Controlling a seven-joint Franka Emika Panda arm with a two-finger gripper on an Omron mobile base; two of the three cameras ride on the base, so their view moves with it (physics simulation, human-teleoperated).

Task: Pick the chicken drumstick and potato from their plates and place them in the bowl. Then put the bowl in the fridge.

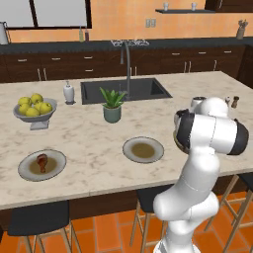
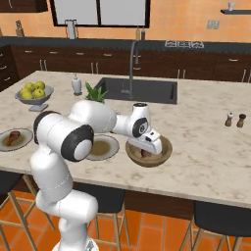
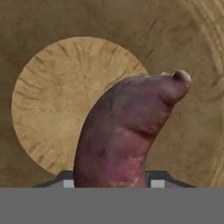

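A pale marble island counter [image 1: 89, 133] filled the foreground, with the gripper [image 2: 147, 147] lowered into the wooden bowl [image 2: 164, 152] near its front edge, its fingers [image 3: 157, 180] clamped on the potato [image 3: 124, 131] just above the bowl's floor. Beside the bowl lay one bare plate [image 1: 143, 149], and further left the chicken drumstick [image 1: 42, 161] rested on the other plate [image 1: 58, 159]. Behind stood a potted plant [image 1: 112, 105], a fruit bowl [image 1: 34, 109] and the sink [image 1: 123, 90].
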